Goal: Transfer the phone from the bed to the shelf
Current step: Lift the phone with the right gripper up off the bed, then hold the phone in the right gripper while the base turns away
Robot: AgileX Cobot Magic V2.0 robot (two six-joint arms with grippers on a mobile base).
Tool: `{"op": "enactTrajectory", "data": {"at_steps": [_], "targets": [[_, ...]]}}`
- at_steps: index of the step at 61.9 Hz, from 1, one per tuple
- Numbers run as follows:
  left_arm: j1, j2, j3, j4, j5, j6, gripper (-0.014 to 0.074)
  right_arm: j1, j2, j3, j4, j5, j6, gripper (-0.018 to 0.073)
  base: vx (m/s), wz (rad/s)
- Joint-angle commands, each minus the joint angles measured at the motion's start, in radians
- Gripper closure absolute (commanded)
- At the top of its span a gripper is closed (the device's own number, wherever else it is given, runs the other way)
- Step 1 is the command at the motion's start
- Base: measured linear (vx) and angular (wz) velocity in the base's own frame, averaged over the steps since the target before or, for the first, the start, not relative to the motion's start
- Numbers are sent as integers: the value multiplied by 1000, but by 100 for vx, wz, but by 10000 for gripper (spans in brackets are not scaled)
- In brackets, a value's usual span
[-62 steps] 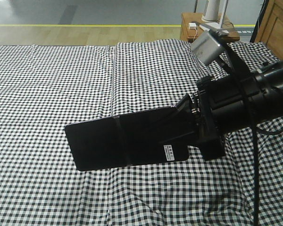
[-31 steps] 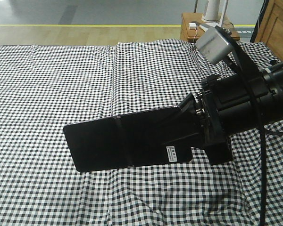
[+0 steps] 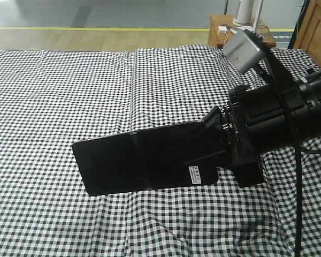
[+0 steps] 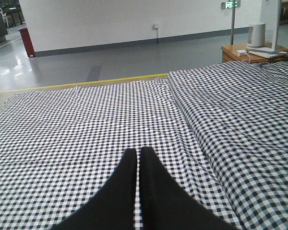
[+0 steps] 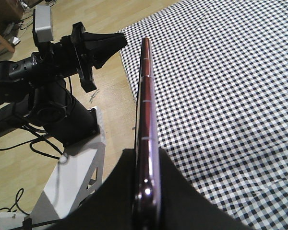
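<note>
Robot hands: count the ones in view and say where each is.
2. The right hand grips one end of the phone above the bed. The left hand, shut and empty, hovers over the bed. None seem hidden.

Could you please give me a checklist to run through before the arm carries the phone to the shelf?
1. The right gripper is shut on the phone: ok.
2. The phone hangs clear of the bed: ok.
3. The grip is centred: not ok, it holds one end.
4. The left gripper is shut and empty: ok.
5. A free shelf compartment: cannot tell, none in view.
</note>
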Motion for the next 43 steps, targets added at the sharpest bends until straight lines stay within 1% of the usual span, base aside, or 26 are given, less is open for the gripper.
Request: {"op": "enactTrajectory", "data": {"at_steps": [1, 23, 43], "targets": [[-2, -9, -26, -5, -74, -4, 596, 1, -31, -26, 81, 56, -5, 560, -2, 9], [-2, -9, -26, -5, -74, -4, 596, 0, -31, -26, 81, 56, -5, 560, -5, 21], [-2, -9, -26, -5, -74, -4, 596, 0, -31, -26, 81, 56, -5, 560, -10, 47]]}}
